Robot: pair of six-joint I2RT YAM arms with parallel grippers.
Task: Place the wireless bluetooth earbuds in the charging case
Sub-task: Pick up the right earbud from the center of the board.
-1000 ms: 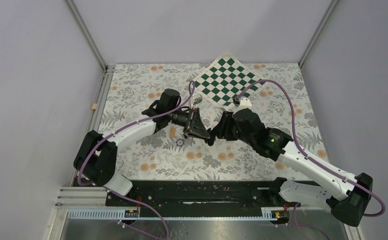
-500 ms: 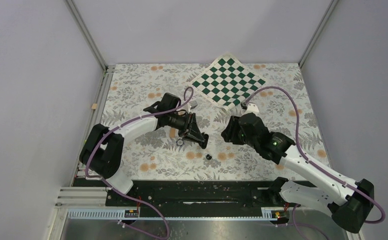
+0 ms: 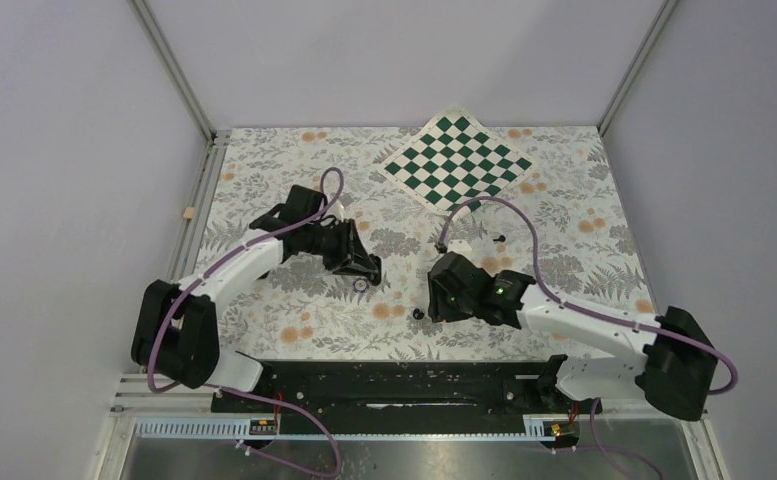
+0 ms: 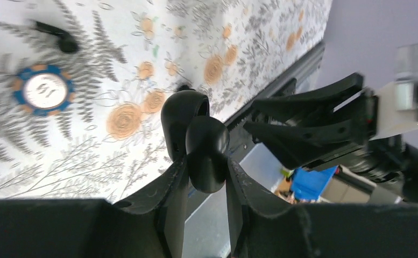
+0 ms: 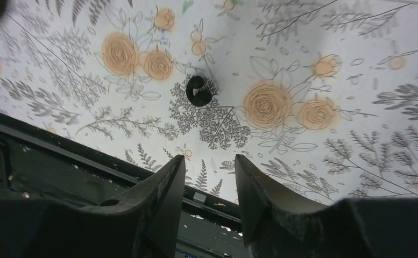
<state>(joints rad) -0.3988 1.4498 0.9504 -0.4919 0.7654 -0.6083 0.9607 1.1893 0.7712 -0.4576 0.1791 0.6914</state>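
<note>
My left gripper [image 3: 372,275] [image 4: 204,166] is shut on the charging case [image 4: 206,145], a small black rounded case held off the table with its lid hinged open. One black earbud [image 3: 416,313] [image 5: 197,90] lies on the flowered cloth near the front edge. It peeks out behind the case in the left wrist view [image 4: 184,86]. My right gripper [image 3: 432,300] [image 5: 209,161] hovers just right of that earbud, open and holding nothing. A second small black piece with a stem [image 4: 61,37], likely the other earbud, lies beyond the chip.
A blue-rimmed poker chip [image 3: 362,283] [image 4: 41,90] lies by my left fingertips. A green-and-white chequered mat [image 3: 459,160] lies at the back. The black base rail [image 3: 394,375] runs along the near edge, and frame posts and grey walls close the sides.
The two grippers, which met at mid-table a second ago, have parted. My left arm has drawn back left with the case. An earbud now lies on the cloth, with my right gripper down beside it.
</note>
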